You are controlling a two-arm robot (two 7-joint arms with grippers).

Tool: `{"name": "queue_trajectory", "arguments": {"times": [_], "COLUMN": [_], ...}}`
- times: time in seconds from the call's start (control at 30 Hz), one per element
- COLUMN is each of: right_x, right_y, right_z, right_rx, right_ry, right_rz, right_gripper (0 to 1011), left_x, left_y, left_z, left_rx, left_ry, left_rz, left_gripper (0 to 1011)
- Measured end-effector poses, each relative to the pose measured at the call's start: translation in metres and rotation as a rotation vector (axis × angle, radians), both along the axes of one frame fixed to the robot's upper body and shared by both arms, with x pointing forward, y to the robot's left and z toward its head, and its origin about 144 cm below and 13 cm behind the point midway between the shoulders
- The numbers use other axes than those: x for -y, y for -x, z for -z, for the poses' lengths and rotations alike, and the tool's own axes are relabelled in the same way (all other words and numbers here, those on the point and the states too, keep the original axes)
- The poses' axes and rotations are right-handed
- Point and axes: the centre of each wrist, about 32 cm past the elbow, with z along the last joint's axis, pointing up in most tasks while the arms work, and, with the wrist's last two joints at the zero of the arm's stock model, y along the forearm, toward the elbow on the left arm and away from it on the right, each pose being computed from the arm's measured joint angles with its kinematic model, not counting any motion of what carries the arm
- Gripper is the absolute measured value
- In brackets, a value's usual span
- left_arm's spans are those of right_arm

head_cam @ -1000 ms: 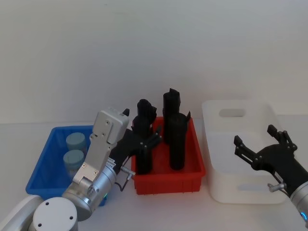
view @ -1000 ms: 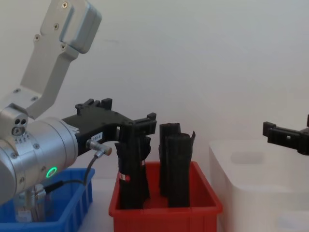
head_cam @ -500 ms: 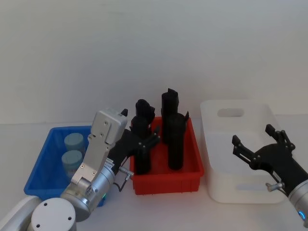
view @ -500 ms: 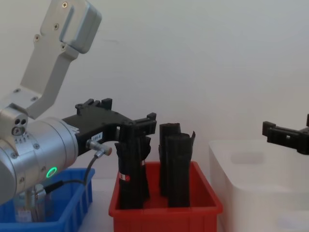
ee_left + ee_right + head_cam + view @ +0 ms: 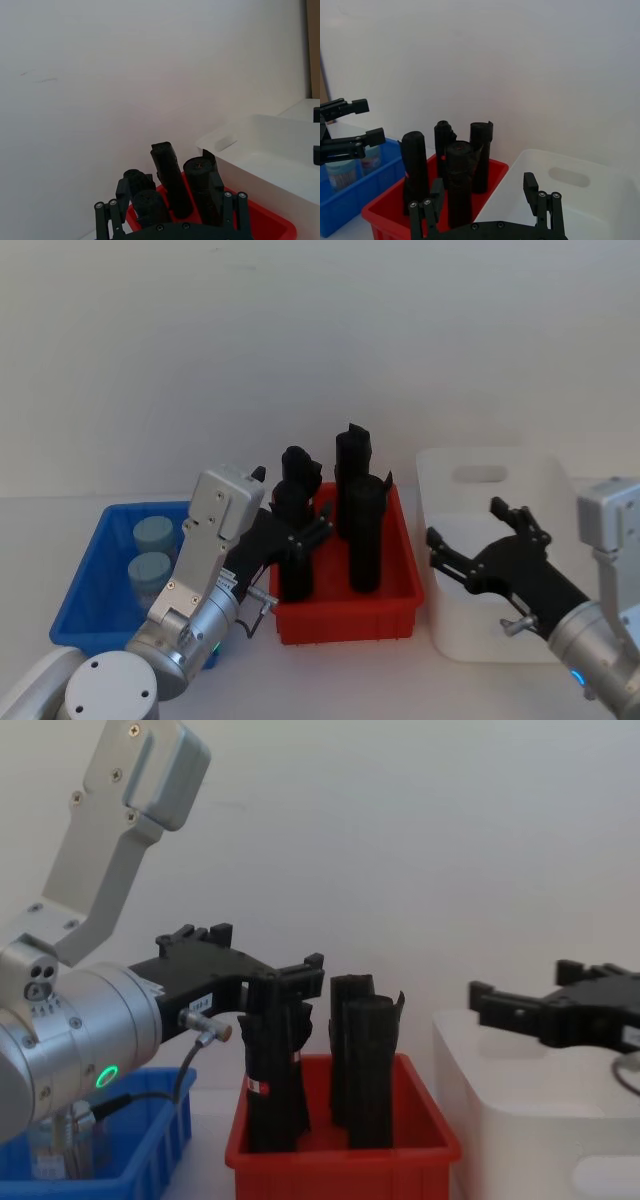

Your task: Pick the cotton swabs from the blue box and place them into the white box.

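We take the red bin point(image 5: 345, 621) as our marker; black rolls point(image 5: 366, 540) stand upright in it. Just to the left of the red bin sits the blue box point(image 5: 88, 575). Inside it we see the cotton swabs point(image 5: 152, 570), two tubs standing lid up, one behind the other. Just to the right of the red bin stands the white box point(image 5: 450, 632), taller than the red bin, its oval handle cutout in the far wall. The left gripper point(image 5: 293, 498) hangs over the red bin's left edge, level with the tops of the rolls. Its fingers are spread wide and hold nothing; we cannot tell whether the lower one touches the nearest roll. The right gripper point(image 5: 466, 522) hovers to the right of the red bin, above the white box's nearer left part. It points back toward the red bin, and its fingers are likewise spread wide and empty.
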Motion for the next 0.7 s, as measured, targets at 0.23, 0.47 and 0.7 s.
{"name": "queue_trajectory", "arguments": {"times": [0.23,0.47,0.7], "right_x": [-0.025,-0.052,-0.074], "right_y": [-0.021,-0.048,-0.069], "right_z": [0.0,-0.002,-0.008], "right_rx": [-0.023,-0.05,-0.063], "right_ry": [0.044,0.1,0.134], "right_rz": [-0.087,-0.141,-0.139], "right_gripper": [1002,1001,1002], "left_x": [0.0,0.0,0.0], "left_y": [0.0,0.0,0.0], "left_z": [0.0,0.0,0.0], "left_rx": [0.0,0.0,0.0], "left_ry": [0.0,0.0,0.0], "left_rz": [0.0,0.0,0.0], "left_gripper": [1003,1003,1003]}}
